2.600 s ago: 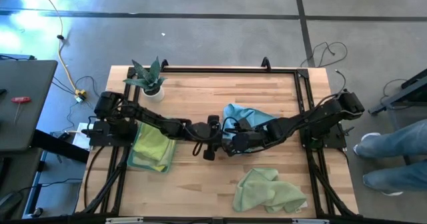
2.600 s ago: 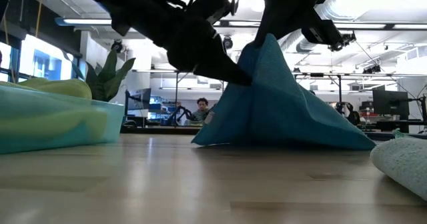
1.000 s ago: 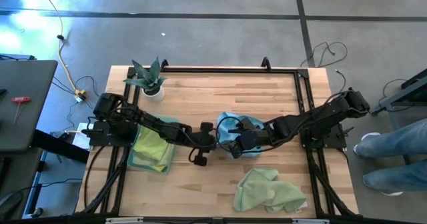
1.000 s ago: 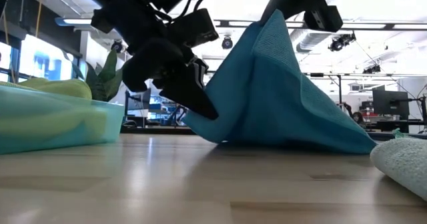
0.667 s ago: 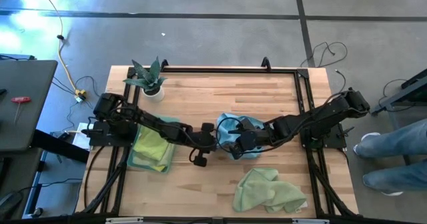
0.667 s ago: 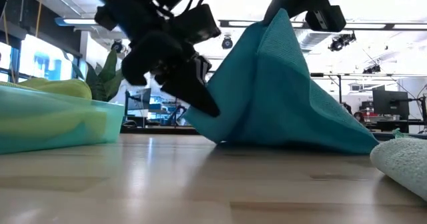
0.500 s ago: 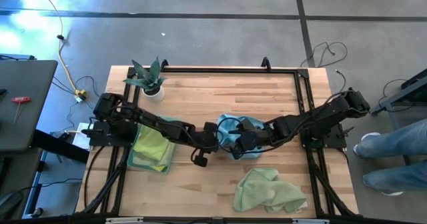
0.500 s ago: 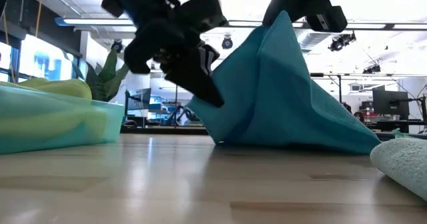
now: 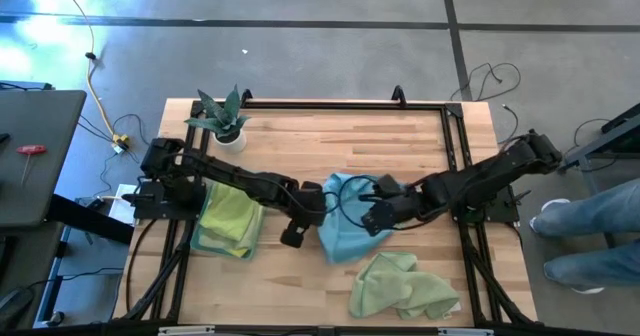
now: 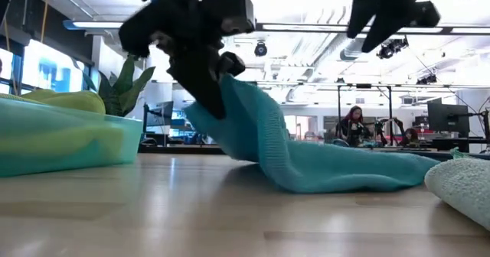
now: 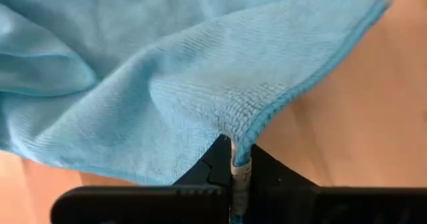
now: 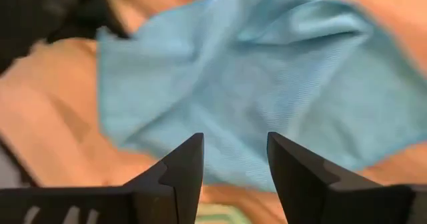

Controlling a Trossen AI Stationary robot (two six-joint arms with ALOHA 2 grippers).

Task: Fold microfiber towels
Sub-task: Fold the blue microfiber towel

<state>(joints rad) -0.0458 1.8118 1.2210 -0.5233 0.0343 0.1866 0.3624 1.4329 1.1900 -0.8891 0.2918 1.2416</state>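
A sky-blue microfiber towel [image 9: 345, 228] lies mid-table, its left part raised and the rest spread on the wood. My left gripper [image 9: 316, 204] is shut on its left edge; it also shows in the low view [image 10: 207, 96]. My right gripper [image 9: 373, 216] hovers open above the towel's right part, its fingers [image 12: 180, 167] clear of the cloth [image 12: 253, 84]. A crumpled pale green towel [image 9: 400, 286] lies near the front right. A yellow-green towel rests folded in a teal see-through bin at the left. My left gripper pinches the towel's hemmed edge [image 11: 250, 136] between its two fingers, which slant down from the table's left. It looks like one layer. The held edge [image 10: 228, 85] is lifted, and the cloth slopes down slack from it onto the table [image 10: 344, 177].
A small potted plant [image 9: 225, 121] stands at the far left corner. A black frame [image 9: 450, 136] runs round the tabletop. Bare wood [image 9: 300, 296] lies toward the near edge left of the green towel. People show in the room beyond.
My right gripper has opened and let go of the towel's raised peak, then drawn back toward the table's right. The peak has fallen and the cloth has spread out flat toward the near edge. My left gripper has closed on the towel's edge, come down a little and tipped.
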